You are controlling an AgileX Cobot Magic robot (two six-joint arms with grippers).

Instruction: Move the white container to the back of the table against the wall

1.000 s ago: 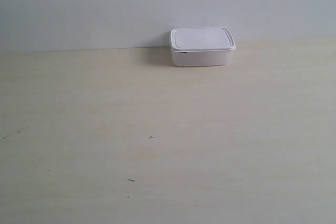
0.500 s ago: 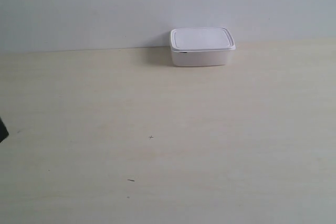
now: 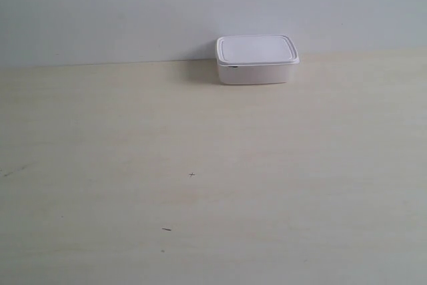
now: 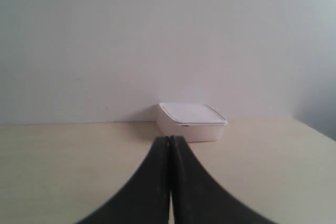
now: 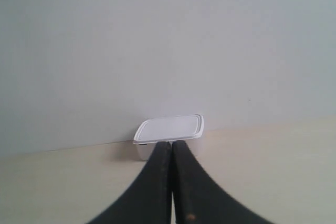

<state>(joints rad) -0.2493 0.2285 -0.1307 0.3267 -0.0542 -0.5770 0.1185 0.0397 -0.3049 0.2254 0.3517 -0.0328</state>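
The white container (image 3: 256,59) sits with its lid on at the far edge of the table (image 3: 200,165), its back against the wall (image 3: 133,5). No arm shows in the exterior view. In the left wrist view the container (image 4: 191,122) lies well beyond my left gripper (image 4: 169,139), whose black fingers are pressed together with nothing between them. In the right wrist view the container (image 5: 169,128) stands far past my right gripper (image 5: 171,144), also shut and empty; its fingers hide part of the box's front.
A few tiny dark specks (image 3: 192,175) mark the pale tabletop. The wall runs along the whole back edge. At the far side of the left wrist view the table's edge (image 4: 315,132) shows.
A dark part of an arm that showed at the exterior view's left edge half a second ago has gone out of view. The container has not moved.
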